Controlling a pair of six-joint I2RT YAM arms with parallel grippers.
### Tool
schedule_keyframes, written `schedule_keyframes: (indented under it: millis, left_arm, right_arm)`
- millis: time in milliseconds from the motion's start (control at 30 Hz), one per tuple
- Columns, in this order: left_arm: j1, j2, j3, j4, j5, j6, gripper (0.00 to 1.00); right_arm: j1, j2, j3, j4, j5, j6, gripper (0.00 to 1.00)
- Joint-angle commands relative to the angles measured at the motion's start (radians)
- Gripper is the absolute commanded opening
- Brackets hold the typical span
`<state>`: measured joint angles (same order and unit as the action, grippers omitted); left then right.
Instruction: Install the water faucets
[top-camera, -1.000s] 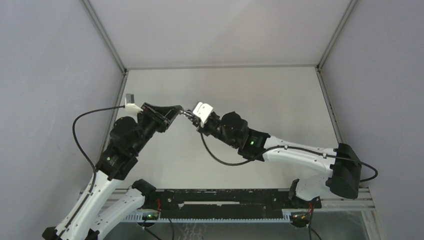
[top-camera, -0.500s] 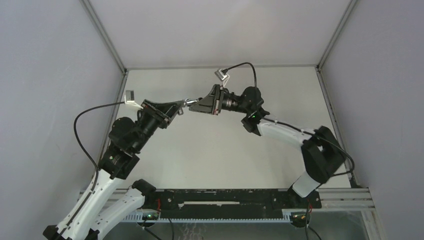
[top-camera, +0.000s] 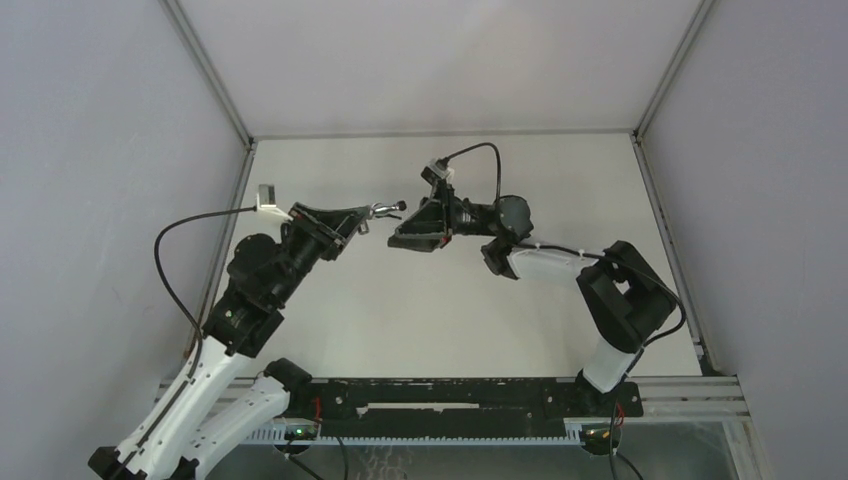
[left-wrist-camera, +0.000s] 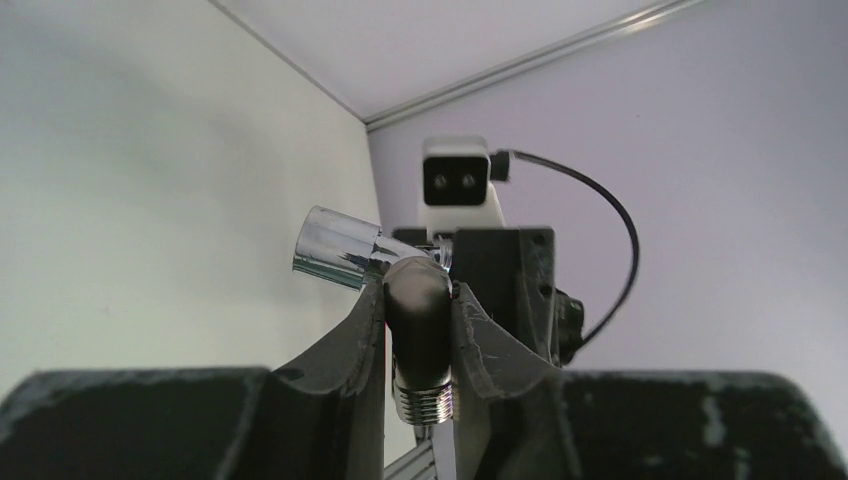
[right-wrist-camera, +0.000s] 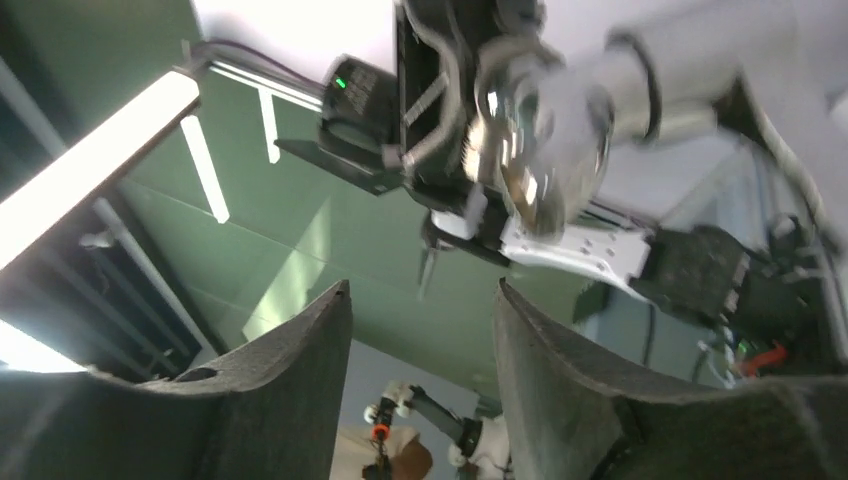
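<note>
A shiny silver water faucet (left-wrist-camera: 420, 330), bent like an elbow, sits between the fingers of my left gripper (left-wrist-camera: 418, 290), which is shut on it. Its cylinder end (left-wrist-camera: 335, 248) sticks out to the left and its threaded end (left-wrist-camera: 427, 402) points back toward the wrist. From above, the faucet (top-camera: 384, 209) is held in the air over the table by the left gripper (top-camera: 368, 215). My right gripper (top-camera: 398, 236) faces it from the right, just apart, open and holding nothing. In the right wrist view, the right gripper (right-wrist-camera: 420, 300) is empty and the faucet (right-wrist-camera: 530, 140) is a blur beyond it.
Both arms meet above the middle left of the white table (top-camera: 560, 180), which has grey walls on three sides. A metal rail (top-camera: 450, 395) runs along the near edge by the arm bases. The right arm's wrist camera (left-wrist-camera: 456, 184) looms just behind the faucet.
The right gripper has opened, let go of the faucet and drawn slightly back to the right, its wrist turned. The left gripper keeps the faucet in about the same place.
</note>
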<state>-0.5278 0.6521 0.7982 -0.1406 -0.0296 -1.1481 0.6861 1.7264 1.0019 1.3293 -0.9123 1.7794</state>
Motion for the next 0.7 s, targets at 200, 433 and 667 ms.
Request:
schedule_keyframes:
  millis: [200,433,667]
  left_arm:
    - [0.016,0.138,0.025,0.04,-0.018,0.063,0.0]
    - [0.035,0.524,0.195,0.04,0.248,0.157,0.0]
    - [0.037,0.911,0.354,0.161,0.493,0.163,0.0]
  right_arm:
    - [-0.129,-0.458,-0.292,-0.928,0.027,-0.733,0.75]
    - [-0.172,-0.777,-0.215,-1.68,0.682,-1.173,0.97]
    - [-0.196,-0.893,-0.215,-1.812,0.866,-1.216,1.0]
